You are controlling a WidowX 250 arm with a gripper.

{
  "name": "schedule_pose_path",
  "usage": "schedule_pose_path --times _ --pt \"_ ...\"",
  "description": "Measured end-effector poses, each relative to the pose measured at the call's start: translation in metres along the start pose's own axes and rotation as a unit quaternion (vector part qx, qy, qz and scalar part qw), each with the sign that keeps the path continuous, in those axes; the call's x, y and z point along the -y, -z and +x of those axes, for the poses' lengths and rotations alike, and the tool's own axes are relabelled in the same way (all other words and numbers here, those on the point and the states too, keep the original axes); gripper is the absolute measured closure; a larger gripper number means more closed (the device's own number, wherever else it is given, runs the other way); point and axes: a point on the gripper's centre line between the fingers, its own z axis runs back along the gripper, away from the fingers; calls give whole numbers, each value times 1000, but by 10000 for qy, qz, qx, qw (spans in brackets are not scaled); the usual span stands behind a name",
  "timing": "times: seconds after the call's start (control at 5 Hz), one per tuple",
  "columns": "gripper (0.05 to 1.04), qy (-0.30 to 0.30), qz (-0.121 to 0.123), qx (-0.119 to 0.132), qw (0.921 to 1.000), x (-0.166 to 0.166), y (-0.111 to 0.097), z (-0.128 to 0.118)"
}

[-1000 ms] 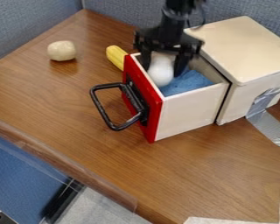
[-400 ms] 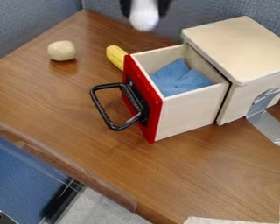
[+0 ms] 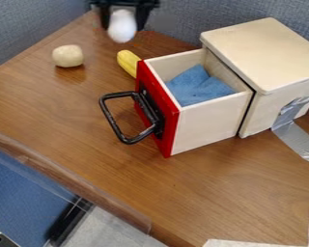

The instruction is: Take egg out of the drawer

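Egg (image 3: 122, 26): held in the air between the black fingers (image 3: 143, 17), one on each flank, its rounded lower end bare beneath them. A grip across the sides makes sense to me: a smooth, curved thing would slip from a one-sided push, and the free lower end could meet the surface (image 3: 208, 193) first when set down.

Drawer (image 3: 207, 123): pulled out from the pale wooden box (image 3: 267, 53), its open top giving access from above. Red front (image 3: 158, 113) faces out, with the black handle (image 3: 110, 116) jutting clear of it, presumably so it can be hooked or pulled. Blue cloth (image 3: 199, 89) lies crumpled inside; likely padding, to keep contents from rolling or knocking on wood.

Silver tape (image 3: 296, 137) runs from the box side down onto the surface. Purpose, I judge: anchoring the box so that it does not slide when the drawer is worked.

Yellow object (image 3: 127, 62) lies beside the red front, partly hidden by it. Pale round lump (image 3: 68, 56) sits well apart, toward the left.

Status: egg out of the drawer, main aim apparently met. Remaining, in my judgement: a gentle lowering onto open surface, away from the yellow object. Risk: released too high, it could drop and roll.
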Motion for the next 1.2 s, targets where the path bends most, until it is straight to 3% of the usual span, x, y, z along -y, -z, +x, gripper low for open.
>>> schedule_pose_path --times 0.4,0.6,0.8,1.0,1.2 --pt "275 127 537 -168 9983 -40 45 -27" --pt "275 223 633 -284 9973 -51 58 -43" --pt "206 315 774 -155 9964 -54 64 -49" --pt "70 351 790 -103 9962 -50 63 -49" --pt "75 361 740 -150 9965 -48 63 -51"
